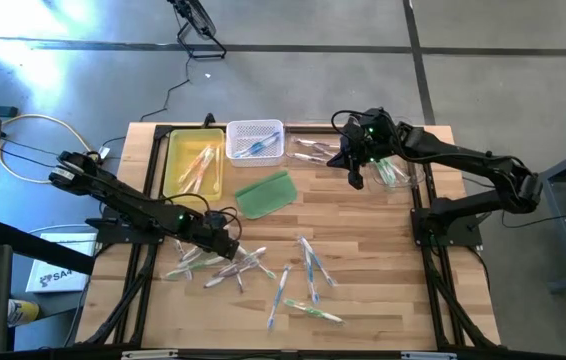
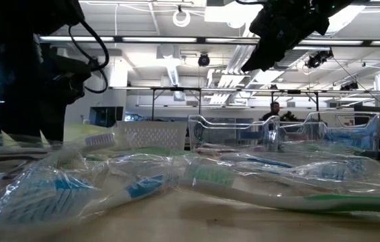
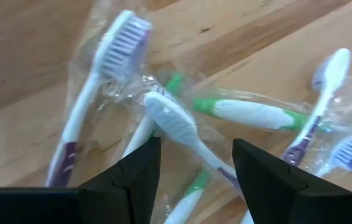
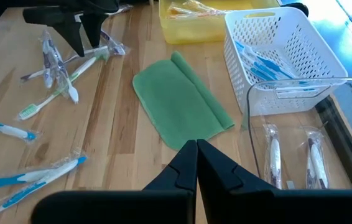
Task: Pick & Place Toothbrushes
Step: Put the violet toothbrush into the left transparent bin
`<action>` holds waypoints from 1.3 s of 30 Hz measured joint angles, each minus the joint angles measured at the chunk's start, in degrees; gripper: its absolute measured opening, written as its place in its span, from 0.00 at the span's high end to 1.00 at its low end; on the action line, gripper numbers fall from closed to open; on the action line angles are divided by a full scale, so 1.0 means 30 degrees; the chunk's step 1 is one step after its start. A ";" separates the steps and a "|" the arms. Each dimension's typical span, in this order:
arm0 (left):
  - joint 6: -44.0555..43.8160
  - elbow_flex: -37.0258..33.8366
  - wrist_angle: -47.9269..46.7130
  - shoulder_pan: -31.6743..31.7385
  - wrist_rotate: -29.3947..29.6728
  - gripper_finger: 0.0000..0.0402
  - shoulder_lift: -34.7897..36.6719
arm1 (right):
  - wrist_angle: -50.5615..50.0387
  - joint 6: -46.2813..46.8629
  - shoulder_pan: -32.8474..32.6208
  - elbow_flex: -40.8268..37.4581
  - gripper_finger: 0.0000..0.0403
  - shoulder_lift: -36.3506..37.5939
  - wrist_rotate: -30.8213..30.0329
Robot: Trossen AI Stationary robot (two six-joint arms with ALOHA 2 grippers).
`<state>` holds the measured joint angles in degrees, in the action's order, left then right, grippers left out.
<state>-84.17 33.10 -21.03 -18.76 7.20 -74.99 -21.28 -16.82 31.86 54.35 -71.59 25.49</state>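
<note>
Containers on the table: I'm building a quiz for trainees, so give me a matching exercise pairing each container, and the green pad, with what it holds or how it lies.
Things:
1. yellow tray
2. white basket
3. clear bin
4. green pad

States:
a. holds blue toothbrushes
b. lies flat on the wood
c. holds orange-pink toothbrushes
d. holds wrapped purple toothbrushes

Pairs: 1-c, 2-a, 3-d, 4-b

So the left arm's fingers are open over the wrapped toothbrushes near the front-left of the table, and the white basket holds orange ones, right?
Not quite. The white basket holds blue toothbrushes, as the right wrist view shows; the orange ones lie in the yellow tray. The rest stands: the left gripper is open over the wrapped toothbrushes.
</note>
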 joint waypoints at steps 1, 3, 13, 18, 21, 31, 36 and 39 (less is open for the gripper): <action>-0.0072 0.0000 -0.0053 0.0000 0.0007 0.51 -0.0123 | 0.0001 0.0000 0.0000 0.0000 0.99 0.0000 -0.0002; -0.0082 -0.0006 -0.0029 0.0000 0.0023 0.51 -0.0300 | 0.0001 0.0000 0.0000 0.0000 0.99 0.0000 -0.0005; 0.0098 0.0039 0.1548 0.0000 0.0284 0.54 -0.1323 | 0.0009 0.0000 0.0000 0.0000 0.99 0.0000 0.0001; 0.0434 -0.0001 0.1636 0.0001 0.0407 0.66 -0.1345 | 0.0009 0.0000 0.0000 0.0000 0.99 0.0000 -0.0002; 0.0456 -0.0007 0.1622 0.0007 0.0401 0.75 -0.1366 | 0.0009 0.0000 0.0000 0.0000 0.99 0.0000 -0.0006; 0.1622 -0.0029 0.1673 0.0007 0.0207 0.97 -0.0302 | 0.0016 0.0000 0.0000 0.0000 0.99 0.0000 -0.0006; 0.2792 -0.0029 0.2510 0.0007 0.0378 0.93 0.0472 | 0.0015 0.0000 0.0000 0.0000 0.99 0.0000 -0.0006; 0.3778 -0.0029 0.3488 0.0020 0.0460 0.95 0.0792 | 0.0016 0.0000 0.0000 -0.0007 0.99 0.0000 -0.0006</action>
<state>-72.84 33.01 -10.57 -18.71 8.58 -72.61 -21.23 -16.82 31.86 54.33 -71.59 25.47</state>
